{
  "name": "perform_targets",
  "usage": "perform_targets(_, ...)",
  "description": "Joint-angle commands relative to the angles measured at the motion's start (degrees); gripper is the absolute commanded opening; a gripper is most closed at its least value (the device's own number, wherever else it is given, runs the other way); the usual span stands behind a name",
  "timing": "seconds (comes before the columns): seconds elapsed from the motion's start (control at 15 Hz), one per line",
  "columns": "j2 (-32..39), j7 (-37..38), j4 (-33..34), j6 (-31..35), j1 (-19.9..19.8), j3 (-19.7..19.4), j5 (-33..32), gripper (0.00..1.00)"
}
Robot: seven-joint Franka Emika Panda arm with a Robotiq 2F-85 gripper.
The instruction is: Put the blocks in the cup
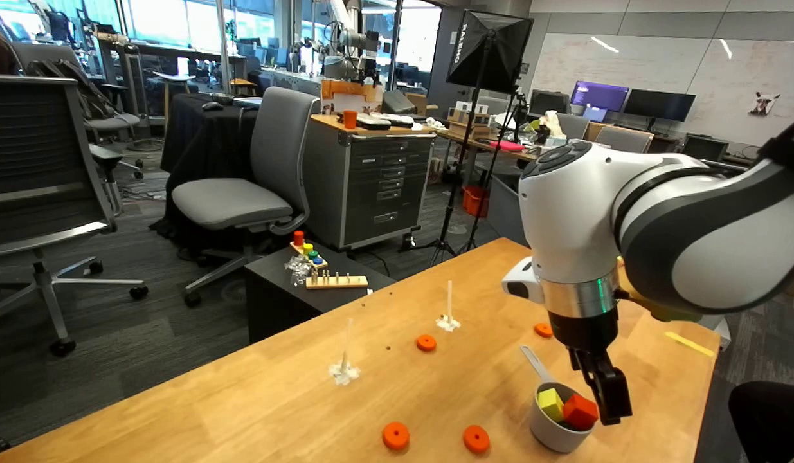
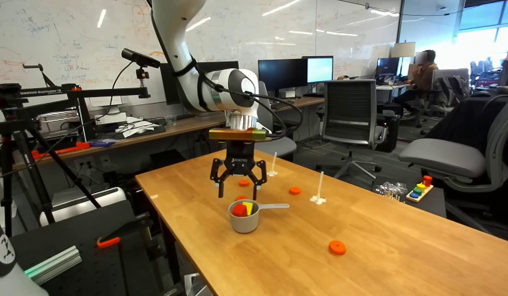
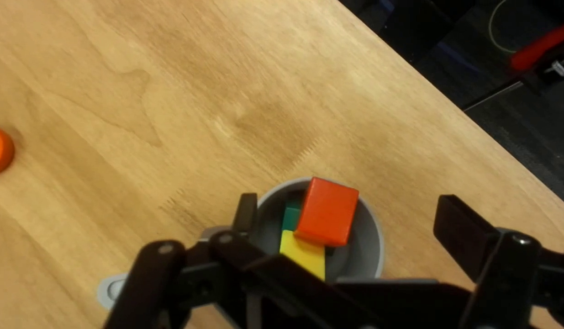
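Note:
The grey cup [image 1: 557,438] stands upright on the wooden table, its handle pointing away from the table's near edge in an exterior view [image 2: 244,224]. A red block [image 3: 329,212] lies tilted on top inside the cup and rises above the rim. A yellow block [image 3: 304,252] sits beside and partly under it. A green block [image 3: 291,218] shows lower in the cup, partly covered. The red block [image 2: 239,210] and yellow block [image 2: 249,207] also show in an exterior view. No separate orange block is visible. My gripper [image 2: 237,195] is open and empty above the cup, fingers spread wide.
Several orange discs [image 1: 395,436] lie on the table around the cup, one [image 2: 337,247] toward the front. Two thin upright pegs [image 1: 449,302] [image 2: 320,186] are fixed to the table. A black side stand with a peg toy [image 1: 335,281] stands beyond the table edge.

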Motion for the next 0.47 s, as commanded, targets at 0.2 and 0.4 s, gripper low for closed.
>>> perform_targets(0.2,-1.37,-4.83,5.04,-5.46,0.71,3.27,-0.41,1.00)
perform_targets(0.4,-0.28,-3.32,5.43,-3.09,0.60,3.50,-0.08,1.00)
